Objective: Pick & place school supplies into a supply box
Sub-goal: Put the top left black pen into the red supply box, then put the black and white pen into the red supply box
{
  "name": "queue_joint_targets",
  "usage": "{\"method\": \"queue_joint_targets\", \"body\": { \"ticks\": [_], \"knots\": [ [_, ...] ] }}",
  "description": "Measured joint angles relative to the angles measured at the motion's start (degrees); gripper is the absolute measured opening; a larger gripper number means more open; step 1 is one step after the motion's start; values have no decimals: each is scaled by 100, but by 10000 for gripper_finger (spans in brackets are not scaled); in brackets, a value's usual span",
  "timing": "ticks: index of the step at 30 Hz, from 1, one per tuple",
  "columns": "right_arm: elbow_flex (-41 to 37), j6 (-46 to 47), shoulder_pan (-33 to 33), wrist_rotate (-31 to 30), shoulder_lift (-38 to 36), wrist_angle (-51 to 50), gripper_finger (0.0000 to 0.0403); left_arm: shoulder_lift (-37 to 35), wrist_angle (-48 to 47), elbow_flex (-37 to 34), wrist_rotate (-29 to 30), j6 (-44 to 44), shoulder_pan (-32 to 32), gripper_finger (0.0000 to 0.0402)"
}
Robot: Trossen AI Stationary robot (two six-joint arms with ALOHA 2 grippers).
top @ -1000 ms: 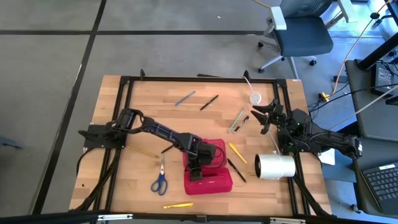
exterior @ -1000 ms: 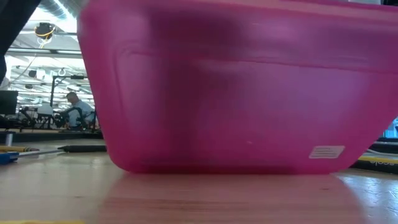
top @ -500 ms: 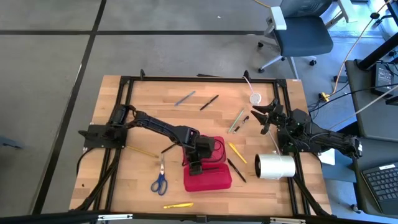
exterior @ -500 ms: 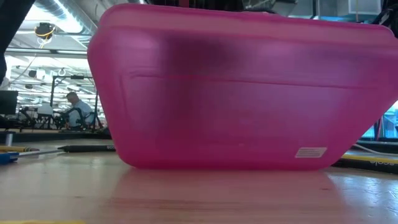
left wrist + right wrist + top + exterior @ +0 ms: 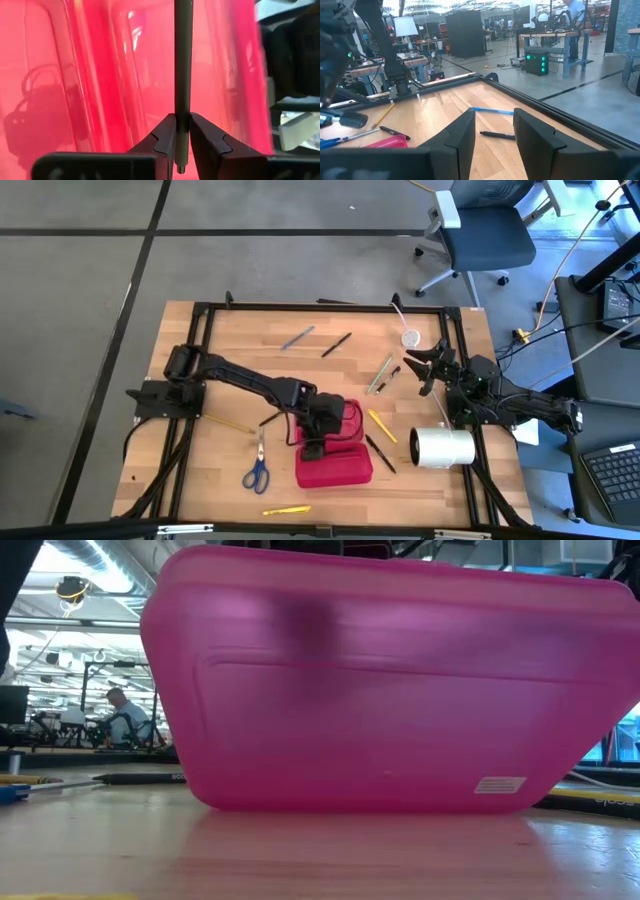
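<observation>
Pinching a thin grey-green pencil [image 5: 183, 75] in the left tool [image 5: 182, 131] over the red box [image 5: 335, 464] — right tool [image 5: 492, 131] idling open at three o'clock.

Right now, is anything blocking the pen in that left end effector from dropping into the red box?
Nothing visible does. The left end effector grips a thin grey-green pen directly over the open red box, whose lid is swung back. The right end effector waits far off.

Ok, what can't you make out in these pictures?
- What already lies inside the red box: high view, the left gripper covers its opening; low view, its cloudy wall blurs everything.
- The far end of the pen that gripper pinches: cut off by the left wrist view's edge.
- Table behind the box: hidden in the low view.
</observation>
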State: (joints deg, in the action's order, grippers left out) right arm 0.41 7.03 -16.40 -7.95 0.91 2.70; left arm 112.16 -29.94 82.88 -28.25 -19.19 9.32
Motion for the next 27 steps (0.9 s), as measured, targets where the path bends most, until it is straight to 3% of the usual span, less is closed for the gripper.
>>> {"method": "queue_joint_targets", "body": {
  "ticks": [27],
  "knots": [
    [1,14,-4,-4,59,0,138,562,193,0,-28,-385,78,72]
  ]
}}
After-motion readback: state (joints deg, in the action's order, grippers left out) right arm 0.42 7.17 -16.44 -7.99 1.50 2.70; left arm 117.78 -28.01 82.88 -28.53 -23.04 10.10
